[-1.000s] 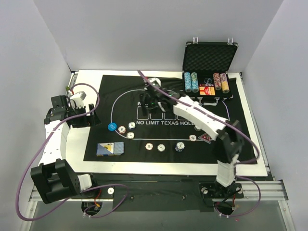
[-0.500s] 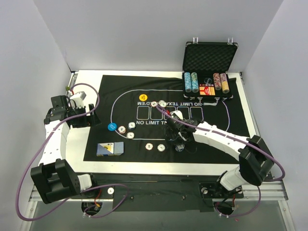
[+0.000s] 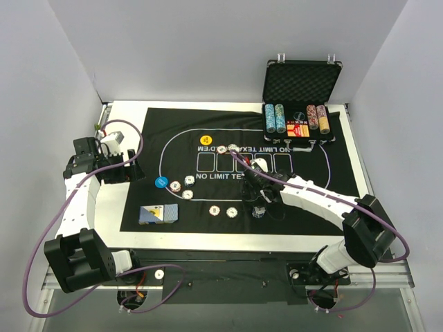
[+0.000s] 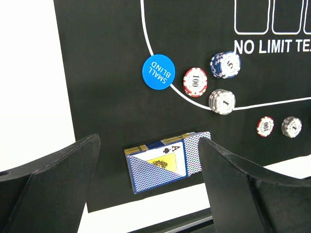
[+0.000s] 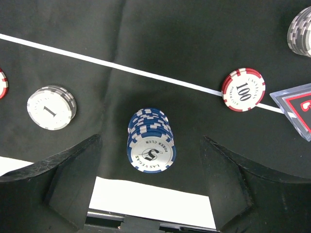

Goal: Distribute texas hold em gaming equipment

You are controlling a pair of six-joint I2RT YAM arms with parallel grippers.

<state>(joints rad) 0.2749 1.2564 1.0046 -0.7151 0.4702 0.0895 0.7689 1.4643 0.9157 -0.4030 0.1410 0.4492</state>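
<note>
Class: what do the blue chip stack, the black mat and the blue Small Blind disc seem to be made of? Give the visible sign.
Blue chip stack: probably moulded plastic or clay composite; smooth, faintly shiny face, crisp striped edges.
Black mat: likely felt-like fabric; matte, with printed white lines.
Small Blind disc: seemingly hard plastic; flat, even blue, white lettering.

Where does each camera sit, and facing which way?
Top: above, behind; faces down at the mat; left arm, right arm show.
Left wrist: on the left arm; faces the card pack; left fingers show.
Right wrist: on the right arm; faces the blue chip stack; right fingers show.
Shared: card pack, in top and left wrist.
</note>
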